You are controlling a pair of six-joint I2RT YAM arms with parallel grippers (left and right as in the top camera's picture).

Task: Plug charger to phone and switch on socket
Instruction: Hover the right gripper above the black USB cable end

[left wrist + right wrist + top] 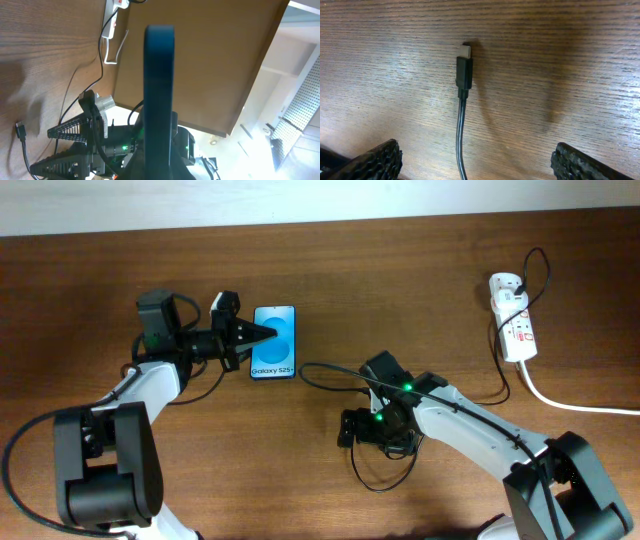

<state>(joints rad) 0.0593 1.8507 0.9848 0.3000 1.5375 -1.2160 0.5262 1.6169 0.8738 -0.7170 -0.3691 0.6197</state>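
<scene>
Overhead: the phone is held flat above the table, screen up. The left gripper meets the phone's left edge, one finger over the screen. The right gripper is right of the phone and nearer the robot, over the charger. The socket is far right of the phone.

Left wrist: the phone fills the middle edge-on and hides the left fingers, so this view does not show their grip.

Right wrist: the fingers are spread wide and empty. The connector tip lies straight ahead, its long axis pointing away and the cable trailing back between them. Nothing blocks it, and this looks the nearer arm.
</scene>
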